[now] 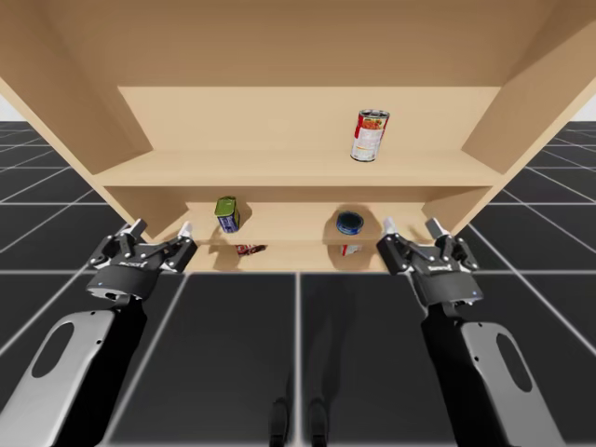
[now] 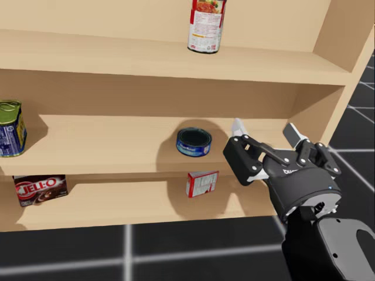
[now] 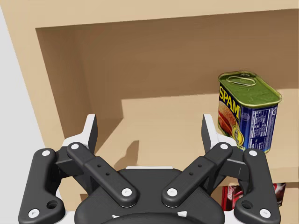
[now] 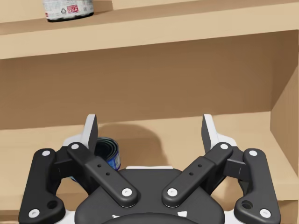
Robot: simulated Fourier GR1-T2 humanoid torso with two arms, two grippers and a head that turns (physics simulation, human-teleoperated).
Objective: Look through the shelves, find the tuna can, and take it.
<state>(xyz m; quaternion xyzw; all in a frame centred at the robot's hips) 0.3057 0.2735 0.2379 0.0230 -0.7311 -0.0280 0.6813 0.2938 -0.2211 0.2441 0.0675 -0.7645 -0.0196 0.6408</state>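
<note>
The tuna can (image 2: 194,142), low, round and blue, sat on the middle shelf (image 2: 117,149), near the robot's right hand (image 2: 263,130), whose jaws stood apart. It was likely rigid, light and smooth-walled; gripping across its sides looked best.

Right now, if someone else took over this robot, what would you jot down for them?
Left gripper: open, holding nothing, in front of the middle shelf near the green-topped rectangular can.
Right gripper: open, holding nothing, just beside the short blue round can, likely the tuna, on that same shelf.
Done: can found, arm brought up to it.
Left: bring the fingers around the can, close on it, lift it out.
</note>
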